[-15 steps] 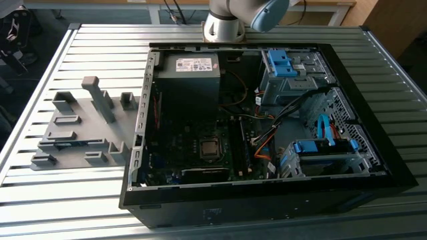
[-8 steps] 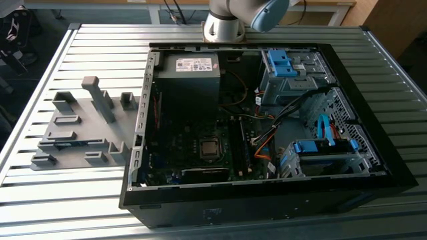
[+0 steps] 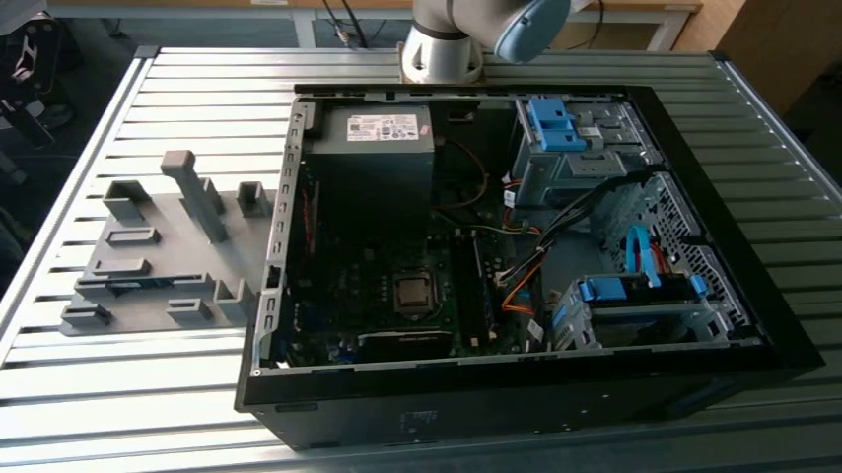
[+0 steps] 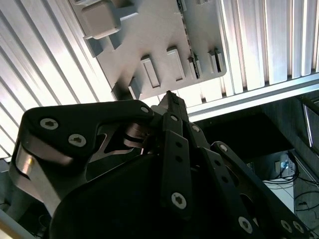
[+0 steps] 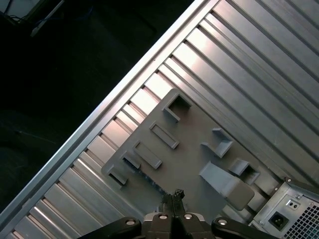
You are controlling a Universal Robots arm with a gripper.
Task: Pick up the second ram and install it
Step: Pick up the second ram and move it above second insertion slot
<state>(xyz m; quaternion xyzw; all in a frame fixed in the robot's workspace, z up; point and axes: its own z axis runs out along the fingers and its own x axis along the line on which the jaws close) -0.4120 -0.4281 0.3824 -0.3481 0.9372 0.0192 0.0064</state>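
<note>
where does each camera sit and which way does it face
exterior view: off the arm, high up, looking down on the open black computer case and the slotted grey plastic holder tray; the arm's base shows.
first wrist view: on the arm, facing down past the gripper at the tray.
second wrist view: on the arm, behind the gripper, facing the tray.
all three share the tray.

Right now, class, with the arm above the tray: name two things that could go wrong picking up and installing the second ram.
1. The claw is shut above the grey tray; lowered like this, it would likely hit the second ram instead of gripping it.
2. Loose cables lie beside the memory slots in the case and might snag the stick.
</note>
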